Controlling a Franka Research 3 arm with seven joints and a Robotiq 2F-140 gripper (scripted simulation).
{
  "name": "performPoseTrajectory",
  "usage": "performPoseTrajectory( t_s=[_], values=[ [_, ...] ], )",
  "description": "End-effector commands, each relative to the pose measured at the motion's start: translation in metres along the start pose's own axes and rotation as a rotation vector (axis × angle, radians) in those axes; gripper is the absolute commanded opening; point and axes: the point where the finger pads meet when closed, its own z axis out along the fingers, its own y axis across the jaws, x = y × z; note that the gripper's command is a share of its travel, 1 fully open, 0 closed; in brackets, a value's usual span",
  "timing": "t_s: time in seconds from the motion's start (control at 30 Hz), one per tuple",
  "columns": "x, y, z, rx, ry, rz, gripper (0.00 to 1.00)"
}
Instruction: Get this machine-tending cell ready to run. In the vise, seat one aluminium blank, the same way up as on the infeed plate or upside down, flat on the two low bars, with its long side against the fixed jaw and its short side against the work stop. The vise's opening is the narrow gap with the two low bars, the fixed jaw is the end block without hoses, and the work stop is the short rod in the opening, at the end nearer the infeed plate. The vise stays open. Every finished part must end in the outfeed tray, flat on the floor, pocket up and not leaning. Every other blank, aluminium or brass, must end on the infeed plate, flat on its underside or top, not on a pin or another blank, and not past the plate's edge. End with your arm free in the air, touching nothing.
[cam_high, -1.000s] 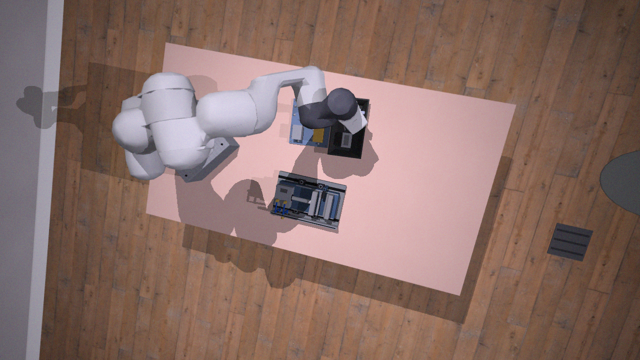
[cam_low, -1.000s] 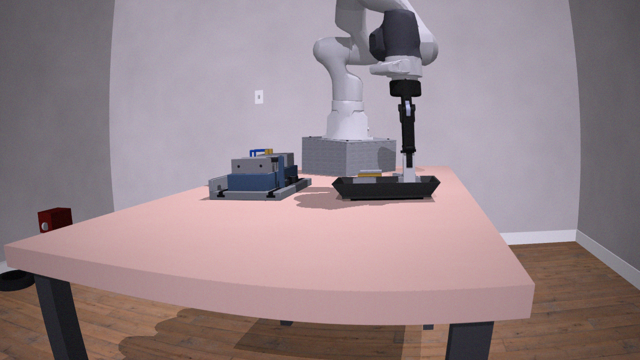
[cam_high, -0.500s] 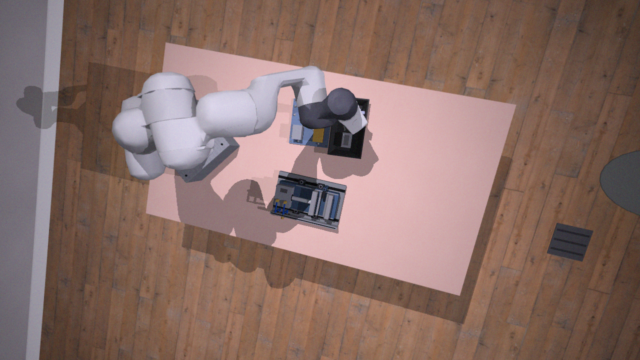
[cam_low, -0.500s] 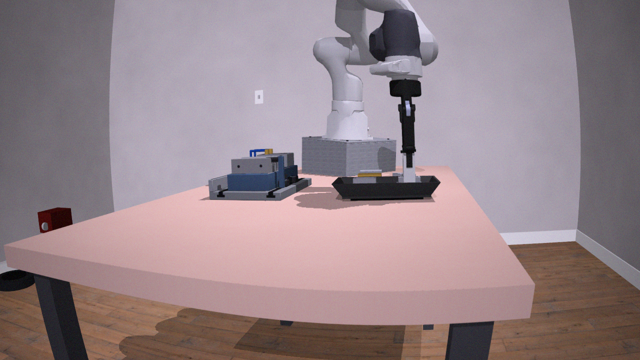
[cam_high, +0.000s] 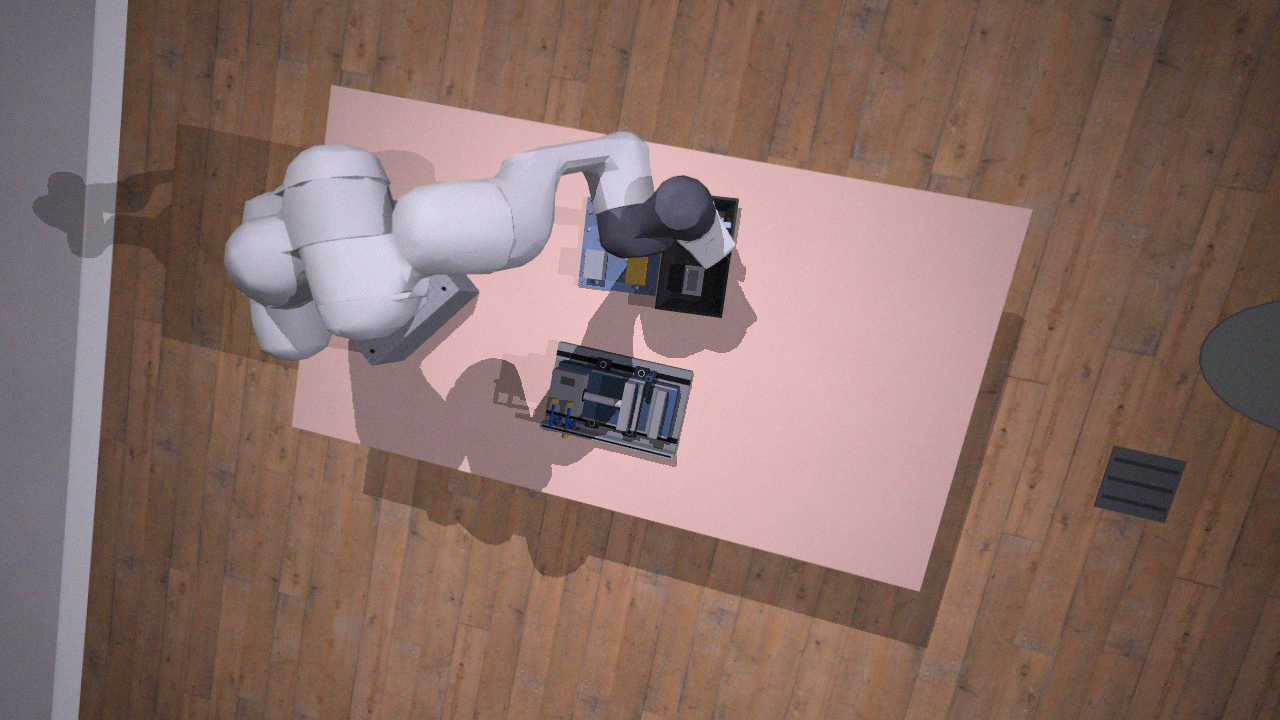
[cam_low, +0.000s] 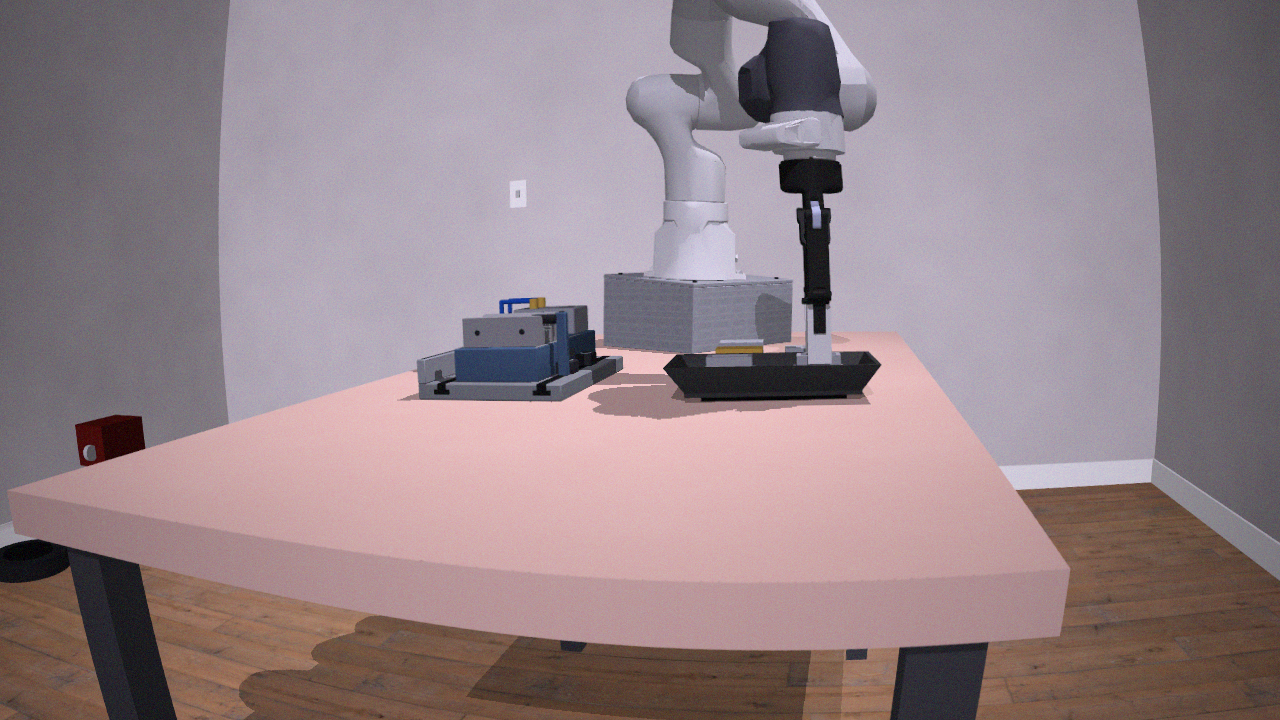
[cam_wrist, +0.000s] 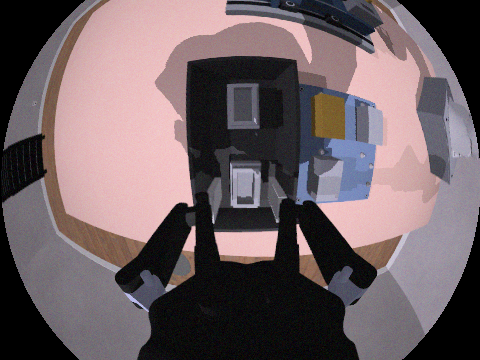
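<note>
The black outfeed tray (cam_wrist: 242, 140) holds two grey finished parts, both pocket up. One part (cam_wrist: 243, 106) lies at the tray's far end. The other part (cam_wrist: 244, 184) lies at the near end, between my fingers. My gripper (cam_wrist: 244, 187) is open, low inside the tray, with a gap on each side of that part. In the side view the gripper (cam_low: 818, 333) reaches down into the tray (cam_low: 771, 374). The blue infeed plate (cam_wrist: 336, 143) beside the tray carries a brass blank (cam_wrist: 330, 116) and two aluminium blanks (cam_wrist: 370, 123) (cam_wrist: 326, 178). The vise (cam_high: 619, 398) stands apart from them.
The robot base block (cam_low: 696, 310) stands behind the tray. The arm's wrist (cam_high: 680, 207) hides part of the tray and plate from above. A red box (cam_low: 109, 437) sits off the table at the left.
</note>
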Motion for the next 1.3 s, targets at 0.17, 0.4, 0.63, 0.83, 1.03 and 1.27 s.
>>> performPoseTrajectory(
  t_s=[0.17, 0.4, 0.63, 0.83, 1.03, 1.27],
  values=[
    [0.0, -0.002, -0.001, 0.005, -0.001, 0.004, 0.4],
    [0.0, -0.002, -0.001, 0.005, -0.001, 0.004, 0.4],
    [0.0, -0.002, -0.001, 0.005, -0.001, 0.004, 0.4],
    [0.0, -0.002, -0.001, 0.005, -0.001, 0.004, 0.4],
    [0.0, -0.002, -0.003, 0.005, -0.001, 0.004, 0.4],
    [0.0, -0.002, -0.017, 0.005, -0.001, 0.004, 0.4]
  ],
)
